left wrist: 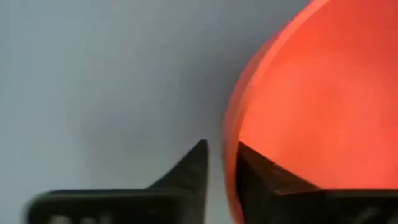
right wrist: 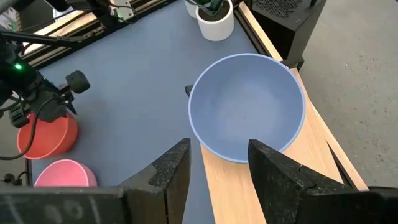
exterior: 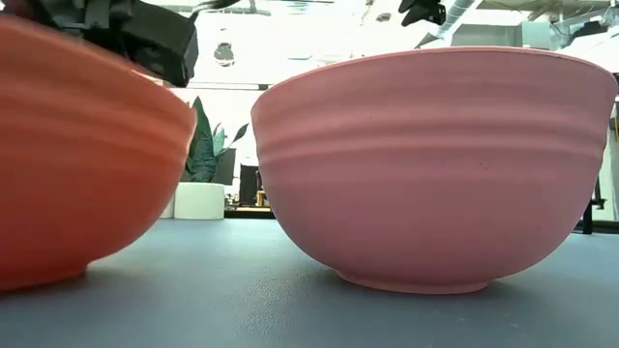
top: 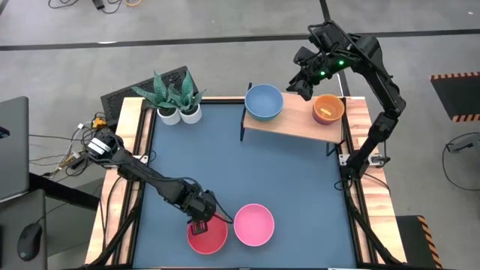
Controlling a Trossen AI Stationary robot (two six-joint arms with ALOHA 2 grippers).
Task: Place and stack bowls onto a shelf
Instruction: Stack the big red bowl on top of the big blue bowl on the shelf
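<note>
A red bowl [top: 207, 237] and a pink bowl [top: 253, 224] stand upright on their bases side by side near the table's near edge. They also fill the low view, red bowl [exterior: 77, 155] and pink bowl [exterior: 435, 164]. My left gripper [top: 201, 223] is closing over the red bowl's far rim, one finger inside it and one outside. A blue bowl [top: 264, 102] and a smaller orange bowl [top: 328, 109] sit on the light wood shelf [top: 292, 124] at the far right. My right gripper [right wrist: 217, 165] hovers open above the shelf, between those two bowls. My left gripper [left wrist: 221, 168] comes down from above astride the red bowl's far rim [left wrist: 230, 149]. The inner finger [left wrist: 261, 177] lies close against the inside wall; whether it touches, I cannot tell. A narrow gap separates the outer finger [left wrist: 189, 171] from the rim. The bowl stands on the table.
Two white plant pots [top: 180, 112] with green plants stand at the table's far left corner. Wooden side rails [top: 133, 150] run along both sides. The blue mat [top: 247, 172] between the shelf and the near bowls is bare. Cables lie off the table's left side.
</note>
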